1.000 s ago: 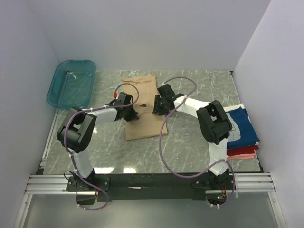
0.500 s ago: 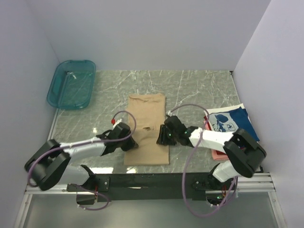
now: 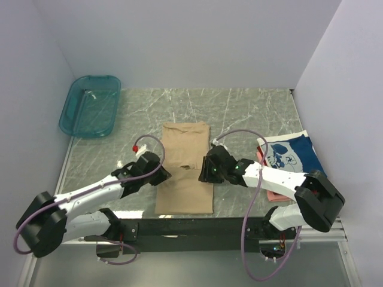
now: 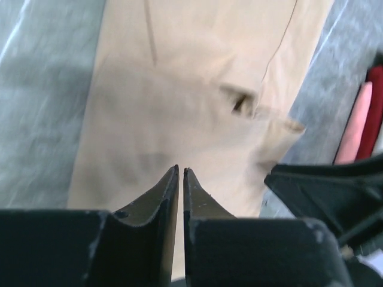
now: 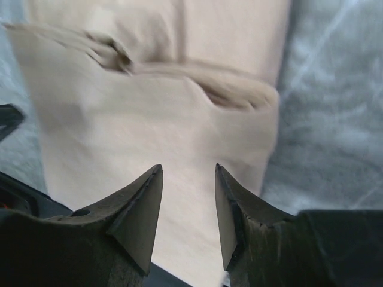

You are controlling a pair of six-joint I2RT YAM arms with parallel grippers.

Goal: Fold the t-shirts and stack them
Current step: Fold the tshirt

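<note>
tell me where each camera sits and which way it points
Top external: above and behind the bases, looking down on the table; both arms show, flanking the tan t-shirt.
Left wrist: on the left arm, looking past the left gripper, fingers a slit apart, onto the shirt.
Right wrist: on the right arm, looking past the open right gripper onto the shirt.
Shared: both wrist views catch the shirt's middle pucker.
</note>
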